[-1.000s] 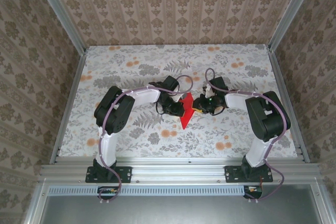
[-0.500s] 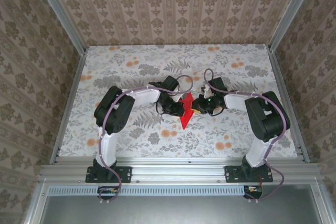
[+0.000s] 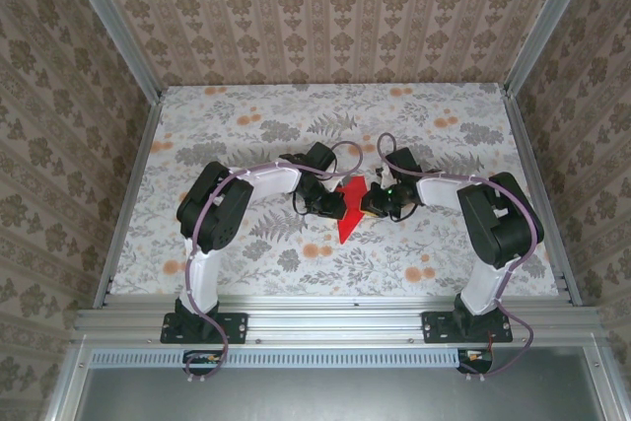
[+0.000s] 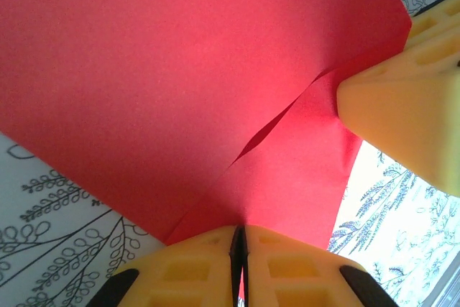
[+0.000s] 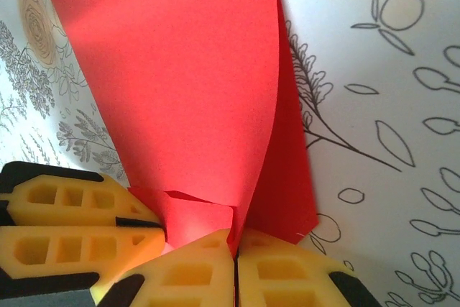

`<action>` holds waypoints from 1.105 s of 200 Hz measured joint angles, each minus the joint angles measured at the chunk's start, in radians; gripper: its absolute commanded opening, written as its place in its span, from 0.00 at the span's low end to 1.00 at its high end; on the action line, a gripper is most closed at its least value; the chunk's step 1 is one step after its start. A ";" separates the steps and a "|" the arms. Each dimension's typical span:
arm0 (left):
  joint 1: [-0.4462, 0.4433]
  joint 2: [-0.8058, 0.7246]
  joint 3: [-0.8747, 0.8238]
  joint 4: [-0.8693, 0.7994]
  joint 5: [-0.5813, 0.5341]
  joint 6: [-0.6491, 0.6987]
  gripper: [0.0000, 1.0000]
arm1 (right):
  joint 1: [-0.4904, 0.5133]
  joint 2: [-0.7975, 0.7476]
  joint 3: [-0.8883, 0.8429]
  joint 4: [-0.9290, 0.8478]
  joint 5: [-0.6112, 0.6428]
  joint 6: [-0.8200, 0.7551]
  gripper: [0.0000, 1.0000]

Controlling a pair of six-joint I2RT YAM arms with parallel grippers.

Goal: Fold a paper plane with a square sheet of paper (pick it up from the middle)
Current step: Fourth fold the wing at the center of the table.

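— What's going on over on that table (image 3: pixel 246 273)?
— The flowery top fills the floor of the booth. The left arm (image 3: pixel 212 214) and right arm (image 3: pixel 493 219) both bend in from the near edge and meet around its middle.
— And the paper?
— The red paper (image 3: pixel 347 209) is between them, folded over on itself. It is wide at the far end and narrows to a point toward the near edge. I can't tell whether that point touches the table.
— Who's holding it?
— Both. The left gripper (image 4: pixel 238 239) has its yellow fingers pressed tight together on the paper's left side, with a crease running up from the pinch. The right gripper (image 5: pixel 235 249) is clamped on the right side, where two layers curl together. The two grippers are just beside each other.
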 measured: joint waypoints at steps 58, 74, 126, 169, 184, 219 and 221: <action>0.000 0.003 0.005 -0.004 0.000 0.000 0.13 | 0.027 -0.018 0.007 0.000 0.010 0.016 0.14; 0.000 0.003 0.006 -0.006 0.000 0.000 0.13 | 0.037 -0.030 0.007 0.000 0.010 0.023 0.14; 0.005 0.007 0.007 -0.006 0.011 0.000 0.12 | 0.047 -0.048 0.007 0.000 0.008 0.035 0.13; 0.005 0.007 0.007 -0.006 0.012 0.000 0.13 | 0.046 -0.049 0.007 0.016 -0.016 0.064 0.11; 0.006 0.007 0.006 -0.005 0.013 0.001 0.12 | 0.045 -0.049 0.007 0.035 -0.033 0.083 0.11; 0.008 0.007 0.000 0.002 0.019 0.001 0.12 | 0.035 -0.048 0.007 0.062 -0.067 0.115 0.11; 0.008 0.007 -0.001 0.002 0.019 0.000 0.13 | 0.035 -0.048 0.007 0.064 -0.068 0.117 0.11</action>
